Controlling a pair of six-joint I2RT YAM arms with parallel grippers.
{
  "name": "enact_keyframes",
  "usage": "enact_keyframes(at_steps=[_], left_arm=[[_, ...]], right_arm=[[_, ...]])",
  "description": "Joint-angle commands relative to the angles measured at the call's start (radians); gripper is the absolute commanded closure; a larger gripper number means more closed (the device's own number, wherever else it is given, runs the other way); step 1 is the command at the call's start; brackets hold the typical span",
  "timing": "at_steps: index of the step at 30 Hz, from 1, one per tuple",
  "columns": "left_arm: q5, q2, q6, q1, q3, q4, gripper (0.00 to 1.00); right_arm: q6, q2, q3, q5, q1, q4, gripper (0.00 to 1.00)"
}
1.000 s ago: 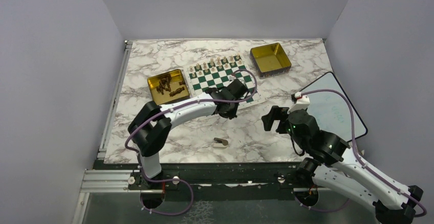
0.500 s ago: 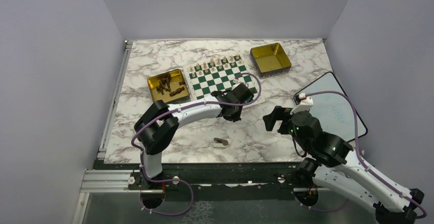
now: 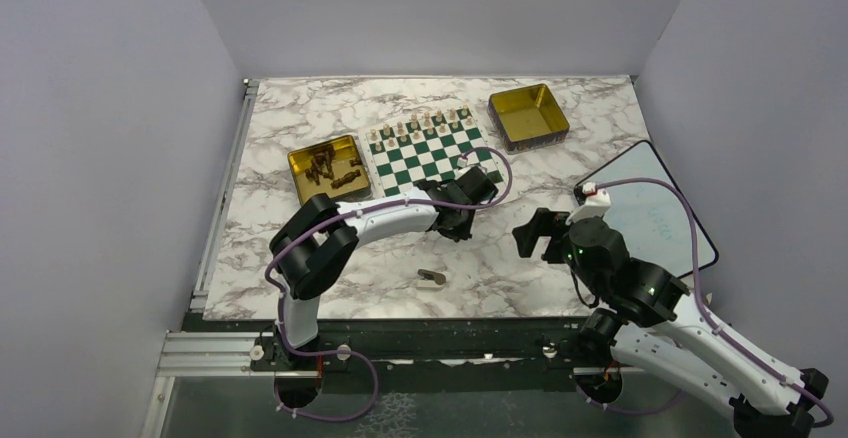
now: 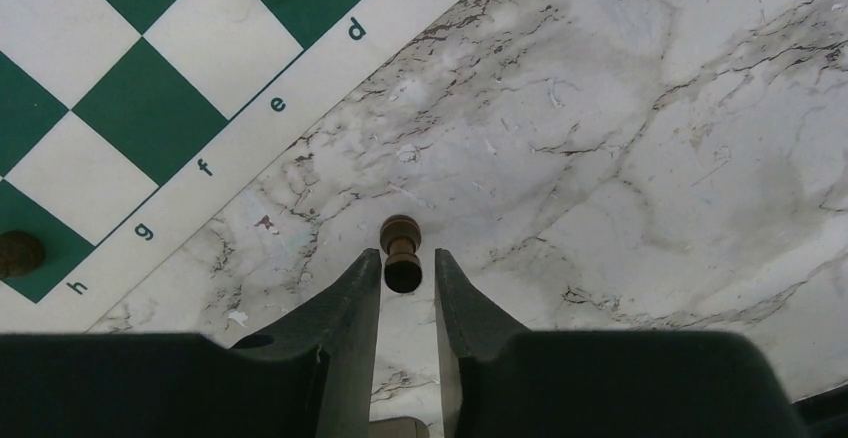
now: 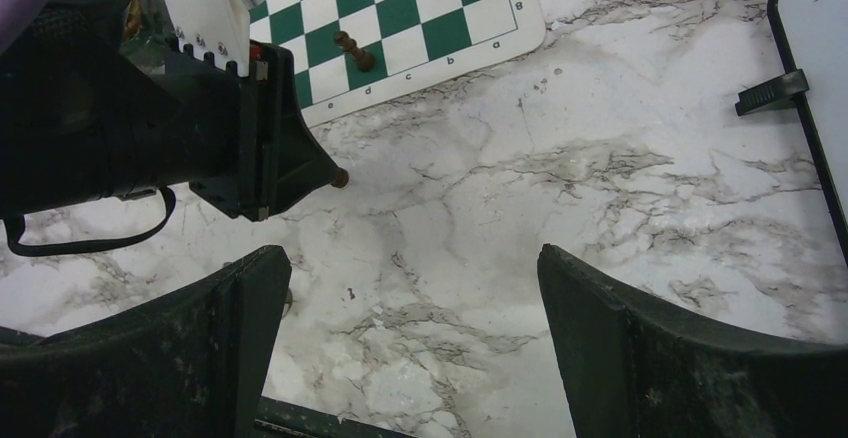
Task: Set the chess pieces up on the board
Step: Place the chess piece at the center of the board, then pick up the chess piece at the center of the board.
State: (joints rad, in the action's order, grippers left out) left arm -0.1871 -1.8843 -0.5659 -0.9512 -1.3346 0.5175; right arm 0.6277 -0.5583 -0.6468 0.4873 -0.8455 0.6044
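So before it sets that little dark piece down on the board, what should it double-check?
1. Grip: the dark piece is loose between the opening fingers of the left gripper: not ok.
2. Position: the piece rests on the marble table, beside the board and not above any square: not ok.
3. Free squares: the edge squares by e, f and g are bare: ok.
4. Other arm: the right gripper is open, empty and off the board: ok.
5. Piece turned base-down, ready to stand: cannot tell.
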Motion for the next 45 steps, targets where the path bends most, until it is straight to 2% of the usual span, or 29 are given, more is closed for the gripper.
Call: enact_keyframes(at_steps=[1, 5, 16, 22, 25, 31, 34, 38, 45], left_arm=[[0.008, -0.007, -0.008, -0.008, -0.014, -0.017, 0.67], [0.034, 0.001, -0.012, -0.008, -0.028, -0.015, 0.60], [0.118, 0.098, 0.007, 0.073, -0.056, 0.002, 0.59], [0.184, 0.181, 0.032, 0.204, -0.013, 0.002, 0.59], [0.299, 0.241, 0.037, 0.326, 0.046, -0.026, 0.59], [0.541, 0.421, 0.064, 0.549, 0.217, -0.173, 0.57], [0.589, 0.506, 0.087, 0.627, 0.297, -0.218, 0.56], [0.582, 0.597, 0.152, 0.646, 0.381, -0.220, 0.54], [0.583, 0.759, 0.262, 0.646, 0.513, -0.220, 0.47]], right_arm=[[0.002, -0.006, 0.014, 0.000, -0.007, -0.007, 0.00], [-0.003, -0.022, 0.010, -0.015, -0.007, -0.013, 0.00], [-0.039, -0.126, 0.025, -0.160, -0.007, -0.129, 0.15], [-0.044, -0.232, 0.026, -0.229, -0.007, -0.217, 0.34], [-0.049, -0.295, 0.024, -0.249, -0.007, -0.267, 0.41], [-0.060, -0.458, -0.002, -0.275, -0.007, -0.346, 0.48], [-0.075, -0.543, -0.014, -0.290, -0.007, -0.405, 0.51], [-0.095, -0.658, -0.057, -0.306, -0.007, -0.443, 0.56], [-0.125, -0.830, -0.138, -0.316, -0.006, -0.468, 0.58]])
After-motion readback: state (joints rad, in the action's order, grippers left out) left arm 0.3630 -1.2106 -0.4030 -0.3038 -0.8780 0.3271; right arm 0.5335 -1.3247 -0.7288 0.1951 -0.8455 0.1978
